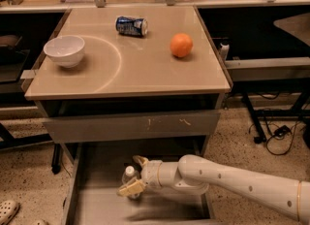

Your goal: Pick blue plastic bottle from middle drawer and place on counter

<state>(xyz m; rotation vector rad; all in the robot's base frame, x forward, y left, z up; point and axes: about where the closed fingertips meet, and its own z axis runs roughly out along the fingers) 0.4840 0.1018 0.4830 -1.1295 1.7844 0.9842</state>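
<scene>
The blue plastic bottle (128, 175), small and clear with a white cap, stands upright in the open middle drawer (97, 204) below the counter (145, 69). My gripper (134, 174) reaches into the drawer from the right on a white arm. Its two tan fingers (131, 188) straddle the bottle, one behind it and one in front. The jaws stand apart around the bottle, which rests on the drawer floor. The bottle's lower part is hidden by the front finger.
On the counter are a white bowl (64, 50) at left, a blue-and-silver can (131, 25) lying at the back and an orange (181, 45) at right. A closed grey drawer front (131, 124) with pale scratches overhangs the open drawer. Cables (276, 134) lie on the floor at right.
</scene>
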